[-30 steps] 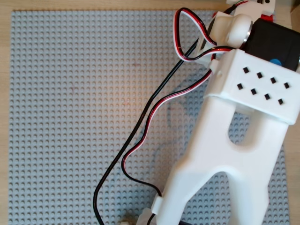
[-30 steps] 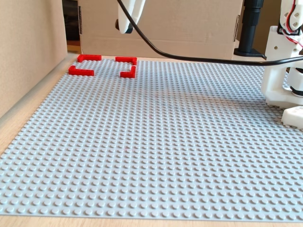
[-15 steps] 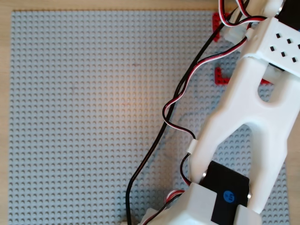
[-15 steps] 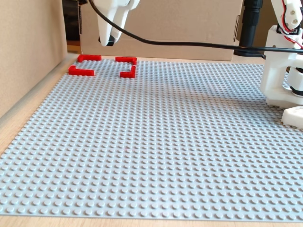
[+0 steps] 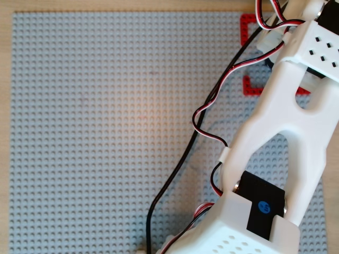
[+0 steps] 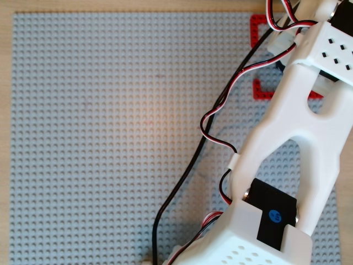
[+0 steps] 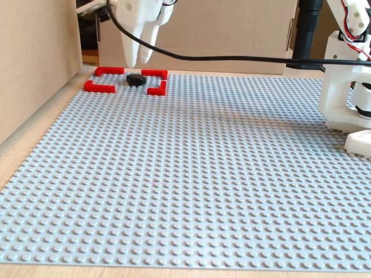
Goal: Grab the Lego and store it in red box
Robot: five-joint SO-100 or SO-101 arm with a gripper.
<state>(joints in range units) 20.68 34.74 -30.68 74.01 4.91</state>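
Item: the Lego (image 7: 136, 79); small glossy black piece; lies on the grey baseplate (image 7: 191, 174) inside the red box (image 7: 98, 87), toward its far side, between the two rear corner pieces; held at the fingertips in the fixed view half a second ago, free of them now; judged to have just been dropped from above.

Item: the red box; outline of thin red corner pieces with gaps; far left of the baseplate in the fixed view; in both overhead views only parts of it (image 5: 252, 88) show at upper right, the rest hidden under the white arm (image 5: 286, 121); the Lego is partly visible in both overhead views.

Item: end effector (image 7: 138, 55); hangs above the box's rear edge, tips pointing down, clear of the Lego and holding nothing; the fingers look close together, but whether they are spread or pressed together I cannot tell from this angle; it has shifted slightly and dropped lower than half a second ago.

Item: black cable (image 7: 232, 58); runs from the arm across the far edge to the white base (image 7: 345, 92) at right.

Status: Lego inside the outline; storing step judged done; only the arm's retreat remains; risk low, provided the tips rise clear of the piece.
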